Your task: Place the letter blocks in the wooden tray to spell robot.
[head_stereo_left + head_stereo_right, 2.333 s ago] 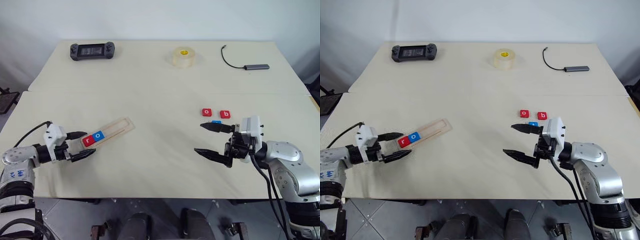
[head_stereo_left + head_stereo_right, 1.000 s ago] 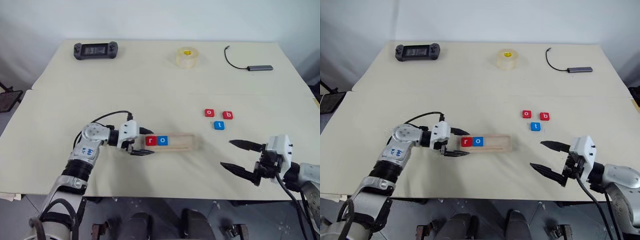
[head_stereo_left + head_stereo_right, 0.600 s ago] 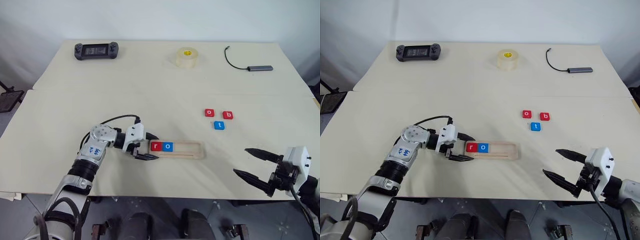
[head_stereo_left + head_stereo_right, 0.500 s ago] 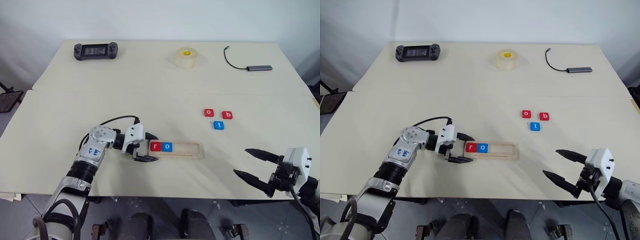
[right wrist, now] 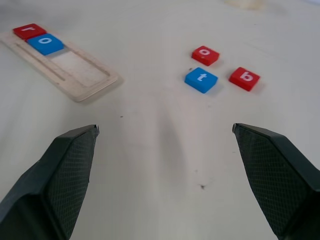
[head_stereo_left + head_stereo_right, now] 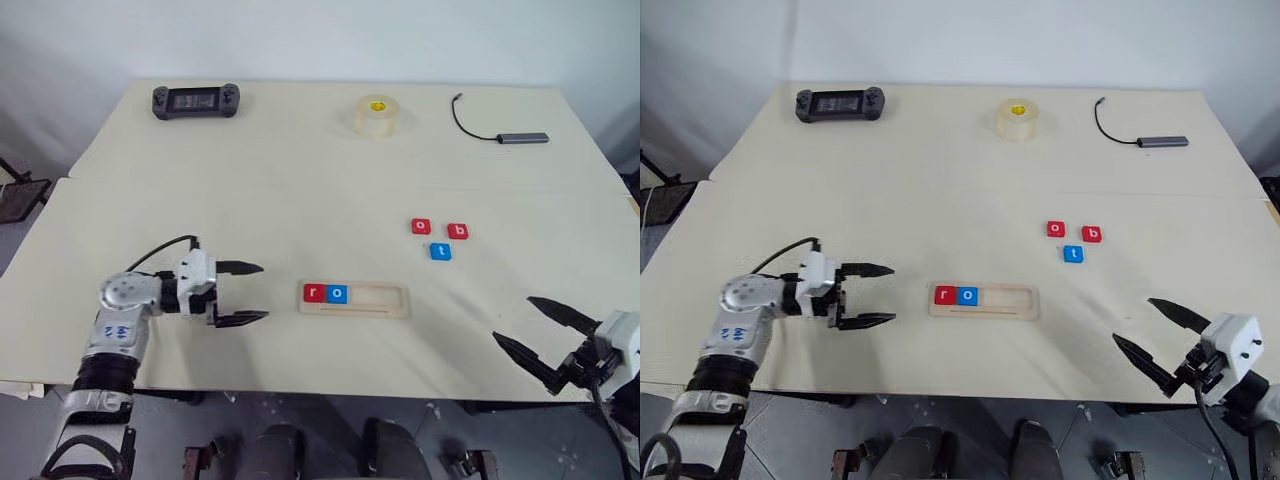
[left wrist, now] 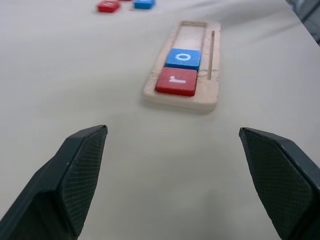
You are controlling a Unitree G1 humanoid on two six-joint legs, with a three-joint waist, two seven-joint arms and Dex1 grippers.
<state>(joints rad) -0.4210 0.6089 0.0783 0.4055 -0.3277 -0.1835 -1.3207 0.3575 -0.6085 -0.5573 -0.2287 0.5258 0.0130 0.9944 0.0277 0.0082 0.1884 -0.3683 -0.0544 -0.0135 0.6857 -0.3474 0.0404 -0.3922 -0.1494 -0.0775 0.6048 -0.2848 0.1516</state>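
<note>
- Silver-grey rounded metal left arm, jointed in cylindrical segments, marked with small blue printing on the forearm housing.
- Thin black cable looping from the arm up to the wrist.
- White boxy plastic wrist block, black mount beneath.
- Left gripper of two slim black tapered fingers, fine cross-hatched texture on the inner pads.
- White boxy wrist block on the right arm, black cable trailing below.
- Right gripper with two black pointed fingers, same cross-hatched pads.
</note>
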